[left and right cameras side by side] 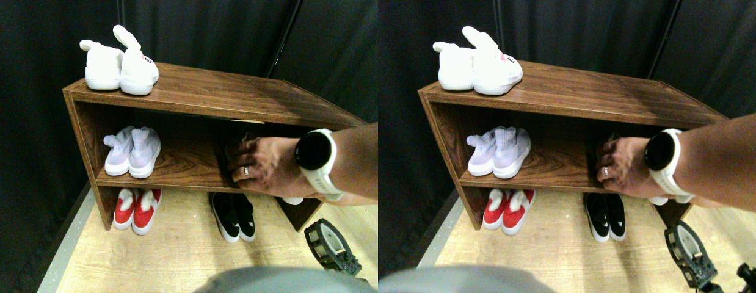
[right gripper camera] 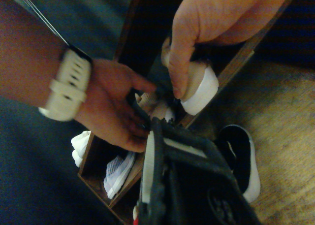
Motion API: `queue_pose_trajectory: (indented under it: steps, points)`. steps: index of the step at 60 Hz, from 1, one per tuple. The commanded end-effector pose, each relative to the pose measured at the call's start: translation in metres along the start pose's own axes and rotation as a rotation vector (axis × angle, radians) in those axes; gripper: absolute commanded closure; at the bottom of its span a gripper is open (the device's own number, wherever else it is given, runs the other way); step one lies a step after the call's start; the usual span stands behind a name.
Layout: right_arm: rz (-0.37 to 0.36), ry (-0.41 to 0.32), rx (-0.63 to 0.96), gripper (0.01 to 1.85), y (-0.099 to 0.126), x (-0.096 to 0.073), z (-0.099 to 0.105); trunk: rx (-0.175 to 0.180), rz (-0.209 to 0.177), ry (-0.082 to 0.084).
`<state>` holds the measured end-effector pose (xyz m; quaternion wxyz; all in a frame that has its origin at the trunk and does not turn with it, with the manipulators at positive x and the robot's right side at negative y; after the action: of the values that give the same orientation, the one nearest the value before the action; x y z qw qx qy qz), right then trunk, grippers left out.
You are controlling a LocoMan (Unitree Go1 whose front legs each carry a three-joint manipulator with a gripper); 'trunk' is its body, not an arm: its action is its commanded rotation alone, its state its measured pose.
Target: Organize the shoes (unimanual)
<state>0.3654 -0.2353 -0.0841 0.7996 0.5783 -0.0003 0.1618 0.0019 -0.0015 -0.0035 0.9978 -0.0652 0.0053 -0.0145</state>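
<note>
Right gripper: the dark two-jaw gripper (left and right cameras side by side: 332, 247) sits low at the lower right over the pale wood-grain floor (left and right cameras side by side: 182, 256), clear of the rack; whether its jaws are apart or together I cannot tell, and nothing shows between them.
Rack: a brown wood-veneer shoe rack (left and right cameras side by side: 231, 94) with a top board, one middle shelf and an open bottom on the floor, in front of a dark curtain.
Top board: a pair of white fluffy shoes with long ears (left and right cameras side by side: 118, 64) stands at the left end.
Middle shelf, left: a pair of pale lilac knit sock-collar sneakers (left and right cameras side by side: 132, 151), side by side and touching.
Middle shelf, right: a person's hand with a ring (left and right cameras side by side: 262, 168) reaches in from the right, a black-faced watch on a white strap (left and right cameras side by side: 317, 155) at the wrist.
Wrist view: two hands work at the shelf; one hand (right gripper camera: 216, 23) grips a tan shoe with a white sole (right gripper camera: 199, 89) at the shelf edge.
Floor, left: a pair of red shoes with white fluffy trim (left and right cameras side by side: 137, 209) under the shelf.
Floor, middle: a pair of black slip-ons with white soles (left and right cameras side by side: 233, 217), close together, toes toward the camera.
</note>
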Motion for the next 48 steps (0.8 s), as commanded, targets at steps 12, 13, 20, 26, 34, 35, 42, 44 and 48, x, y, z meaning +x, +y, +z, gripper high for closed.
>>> queue_pose_trajectory:
  steps: [12, 13, 20, 26, 34, 35, 42, 44, 48]
  points:
    - [0.026, -0.011, -0.006, 1.80, 0.0009, 0.0071, 0.0023, -0.007, 0.005, 0.000]
    - [0.026, -0.011, -0.006, 1.80, 0.0009, 0.0071, 0.0023, -0.007, 0.005, 0.000]
    - [0.027, -0.015, -0.009, 1.80, -0.0006, 0.0080, 0.0037, -0.006, 0.005, 0.001]
    - [0.034, -0.012, -0.014, 1.80, -0.0014, 0.0086, 0.0052, -0.006, 0.006, 0.002]
    - [0.028, -0.019, -0.017, 1.80, -0.0027, 0.0093, 0.0069, -0.004, 0.003, 0.005]
    - [0.026, -0.020, -0.017, 1.80, -0.0028, 0.0092, 0.0070, -0.004, 0.003, 0.005]
    - [0.034, -0.020, -0.023, 1.80, -0.0033, 0.0099, 0.0081, -0.002, 0.002, 0.007]
    - [0.035, -0.012, -0.012, 1.80, -0.0033, 0.0104, 0.0084, -0.002, 0.001, 0.008]
    - [0.031, -0.019, -0.007, 1.80, -0.0033, 0.0105, 0.0084, -0.002, 0.000, 0.010]
